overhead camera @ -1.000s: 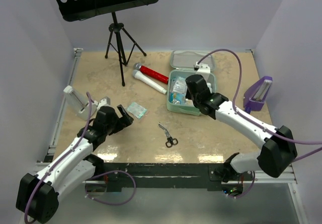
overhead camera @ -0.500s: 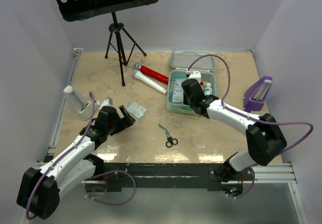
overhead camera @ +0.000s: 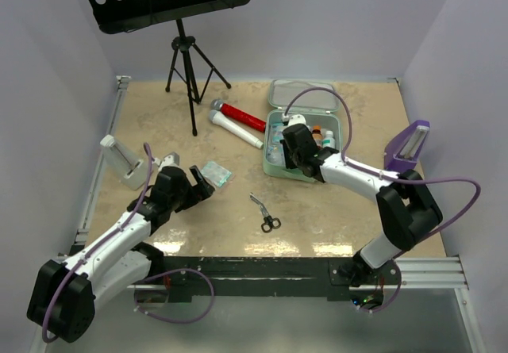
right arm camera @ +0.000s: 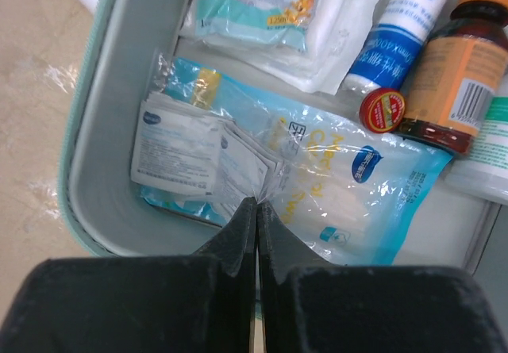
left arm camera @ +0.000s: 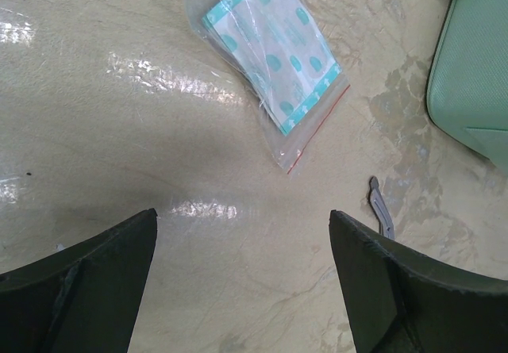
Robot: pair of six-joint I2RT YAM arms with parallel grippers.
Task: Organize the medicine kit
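At the far left a white holder [overhead camera: 123, 161] stands on the table [overhead camera: 159, 123]; its form is hard to read from above. Next to it the left claw [left arm camera: 242, 220] is released, its two fingers spread wide above the table. Just beyond its tips lies one clear plastic bag [left arm camera: 274, 51] with teal-dotted sheets inside; how many sheets, I cannot tell. Behind stands one black music stand [overhead camera: 186, 59], its desk cut off by the top edge of the overhead view. To the right lie a red tube [overhead camera: 242, 117] and a white tube [overhead camera: 244, 135], close side by side; whether they are two things or one is not clear. One pair of scissors [overhead camera: 266, 214] lies nearer the arms; the left wrist view shows only one grey tip of it.

The medicine kit [overhead camera: 271, 166] sits right of centre, open, its one lid [overhead camera: 279, 91] lying flat just behind it. The right claw [right arm camera: 255, 204] is inside it, clenched, the fingers pressed together with the tips at the crinkled corner of a pile of white sachets [right arm camera: 178, 159]; whether film is pinched between them I cannot tell. Under the sachets lies one blue-printed bag [right arm camera: 357, 186], and farther in one more packet [right arm camera: 246, 4], cut off. I count one white-blue bottle [right arm camera: 405, 36], one brown bottle [right arm camera: 452, 67] with orange cap, one small red cap [right arm camera: 382, 109], and one white-green thing [right arm camera: 492, 143] cut by the edge. At the far right stands one purple stand [overhead camera: 408, 148].
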